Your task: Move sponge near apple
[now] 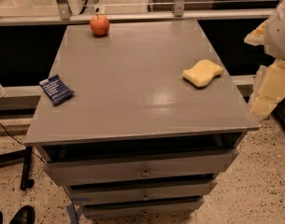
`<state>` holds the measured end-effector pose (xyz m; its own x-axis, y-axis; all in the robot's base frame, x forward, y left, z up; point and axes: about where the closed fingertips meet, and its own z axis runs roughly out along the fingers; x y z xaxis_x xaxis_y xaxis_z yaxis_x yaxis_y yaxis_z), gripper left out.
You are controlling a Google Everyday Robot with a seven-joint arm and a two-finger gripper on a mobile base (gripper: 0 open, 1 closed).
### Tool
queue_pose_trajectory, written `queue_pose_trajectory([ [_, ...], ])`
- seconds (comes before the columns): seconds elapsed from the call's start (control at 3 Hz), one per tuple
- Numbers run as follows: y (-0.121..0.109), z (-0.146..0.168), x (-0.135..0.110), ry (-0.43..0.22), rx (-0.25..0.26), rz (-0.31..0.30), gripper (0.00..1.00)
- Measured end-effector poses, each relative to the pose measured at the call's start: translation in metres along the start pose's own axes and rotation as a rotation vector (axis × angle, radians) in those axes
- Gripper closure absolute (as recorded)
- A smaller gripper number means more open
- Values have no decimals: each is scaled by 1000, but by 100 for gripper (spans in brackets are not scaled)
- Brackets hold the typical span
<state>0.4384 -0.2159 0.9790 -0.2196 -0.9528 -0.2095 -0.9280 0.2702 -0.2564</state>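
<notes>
My hand (pixel 269 80): far right of my view, up in the air just past the worktop's right edge, partly cut off. It's wide open.
Sponge (pixel 203 73): pale yellow, wavy shape, lying flat on the right part of the worktop, near the right edge. Close to my hand but not touching it.
Apple (pixel 99 24): red-orange, round, at the back of the worktop, a bit to the left, close to the back edge.
Sponge vs apple: well apart, w/ bare grey top between them.
Worktop (pixel 132 92): grey, flat, a bit shiny in the middle.
Blue packet (pixel 56 89): small, dark blue, right at the left edge.
Drawers (pixel 142 168): three grey ones, stacked under the worktop at the front.
Shoe (pixel 23 214): black, on the speckled floor (pixel 263 181), bottom left corner.
</notes>
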Motion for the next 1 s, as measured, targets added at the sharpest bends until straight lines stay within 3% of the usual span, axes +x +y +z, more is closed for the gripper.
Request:
queue_pose_trajectory([
  [0.67, -12, 10, -1, -26, 36, 2, 0],
  [1.0, -51, 46, 4, -120, 88, 52, 0],
])
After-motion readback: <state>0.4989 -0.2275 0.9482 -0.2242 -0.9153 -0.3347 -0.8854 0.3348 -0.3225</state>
